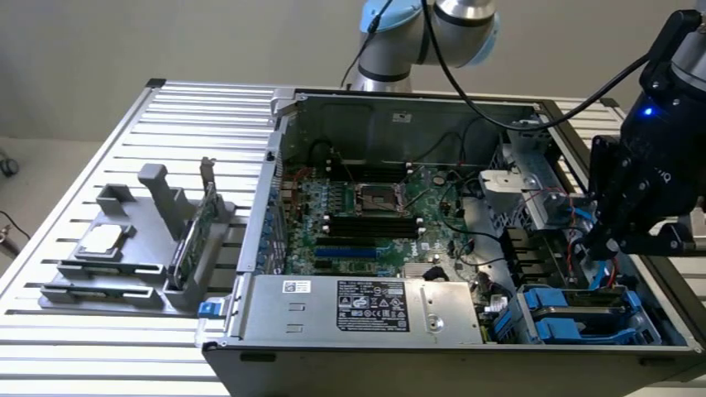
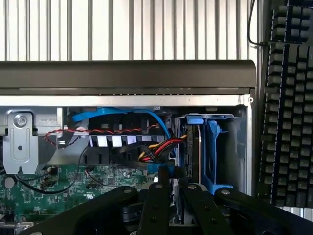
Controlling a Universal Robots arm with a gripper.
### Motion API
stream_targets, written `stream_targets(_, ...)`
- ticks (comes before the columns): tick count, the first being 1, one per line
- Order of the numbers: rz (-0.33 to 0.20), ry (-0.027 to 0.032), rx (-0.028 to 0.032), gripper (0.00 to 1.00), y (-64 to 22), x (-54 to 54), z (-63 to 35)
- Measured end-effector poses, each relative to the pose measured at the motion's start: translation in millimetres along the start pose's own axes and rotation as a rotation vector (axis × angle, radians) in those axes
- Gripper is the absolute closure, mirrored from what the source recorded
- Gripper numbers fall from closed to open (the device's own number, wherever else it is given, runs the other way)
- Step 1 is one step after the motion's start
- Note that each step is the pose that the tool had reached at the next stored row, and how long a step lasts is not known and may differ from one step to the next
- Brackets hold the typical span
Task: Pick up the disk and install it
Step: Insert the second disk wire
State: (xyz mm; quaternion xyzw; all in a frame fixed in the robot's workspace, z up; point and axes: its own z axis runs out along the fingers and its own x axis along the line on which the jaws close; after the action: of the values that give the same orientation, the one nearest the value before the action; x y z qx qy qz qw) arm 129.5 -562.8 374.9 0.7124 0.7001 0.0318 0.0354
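One slatted table (image 1: pixel 165 107), bearing an open computer case (image 1: pixel 441 207) with motherboard (image 1: pixel 364 207) and power supply (image 1: pixel 364 308) exposed, plus a grey rack (image 1: pixel 132 248) of parts well off toward the exterior view's left. Hangs low over the drive bay (image 1: pixel 584 318) in the case's corner at the exterior view's right: gripper (image 1: pixel 596 248), jaws drawn narrow at the end of a blue cable, with no disk between them. Stands just beside a blue carrier (image 2: pixel 212 156) seated upright in the bay, with red and yellow leads (image 2: pixel 164 146) plugged in near it.
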Motion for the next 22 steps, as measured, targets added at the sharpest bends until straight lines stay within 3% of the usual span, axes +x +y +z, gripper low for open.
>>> stream_targets(3, 0.0, -0.0004, 0.0001, 0.83, -1.8, 0.1, 0.0)
stream_targets(7, 0.0, -0.0004, 0.0001, 0.83, -14.0, -0.2, -0.4)
stream_targets(22, 0.0, -0.0002, -0.0099, 0.83, -16.3, -18.7, 18.4)
